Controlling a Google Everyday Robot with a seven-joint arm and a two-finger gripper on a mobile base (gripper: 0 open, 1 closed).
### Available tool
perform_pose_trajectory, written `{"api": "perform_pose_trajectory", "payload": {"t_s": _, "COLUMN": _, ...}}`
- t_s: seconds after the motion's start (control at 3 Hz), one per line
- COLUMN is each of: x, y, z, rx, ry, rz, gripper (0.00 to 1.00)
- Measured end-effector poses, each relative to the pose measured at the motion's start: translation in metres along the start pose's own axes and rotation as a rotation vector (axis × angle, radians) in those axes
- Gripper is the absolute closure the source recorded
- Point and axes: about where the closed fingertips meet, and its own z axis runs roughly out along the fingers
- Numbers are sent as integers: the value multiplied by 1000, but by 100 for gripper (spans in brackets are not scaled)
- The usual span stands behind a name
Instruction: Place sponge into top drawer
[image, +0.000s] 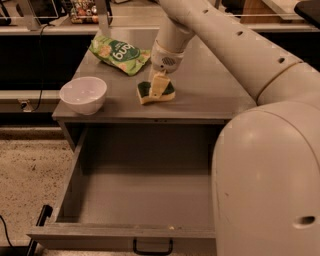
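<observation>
The sponge (170, 92), dark green over yellow foam, lies on the grey cabinet top (215, 90) near its front edge. My gripper (158, 88) comes down from above, right at the sponge and covering its middle. The sponge still looks to be resting on the top. The top drawer (145, 197) is pulled wide open below the sponge, with a bare grey bottom and a black handle (152, 246) on its front panel.
A white bowl (83, 94) stands at the front left of the cabinet top. A green snack bag (119, 54) lies behind the sponge, to the left. My large white arm (265, 165) fills the right side and hides the drawer's right part. Speckled floor lies to the left.
</observation>
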Motion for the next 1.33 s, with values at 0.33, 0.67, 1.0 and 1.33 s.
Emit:
{"api": "perform_pose_trajectory", "payload": {"t_s": 0.33, "x": 0, "y": 21, "z": -16, "rx": 0, "ry": -19, "rz": 3, "gripper": 90}}
{"api": "perform_pose_trajectory", "payload": {"t_s": 0.67, "x": 1, "y": 55, "z": -38, "rx": 10, "ry": -107, "rz": 94, "gripper": 100}}
{"api": "perform_pose_trajectory", "payload": {"t_s": 1.0, "x": 5, "y": 91, "z": -65, "rx": 96, "ry": -169, "rz": 235, "gripper": 100}}
{"api": "perform_pose_trajectory", "payload": {"t_s": 1.33, "x": -5, "y": 127, "z": -58, "rx": 142, "ry": -208, "rz": 328, "gripper": 100}}
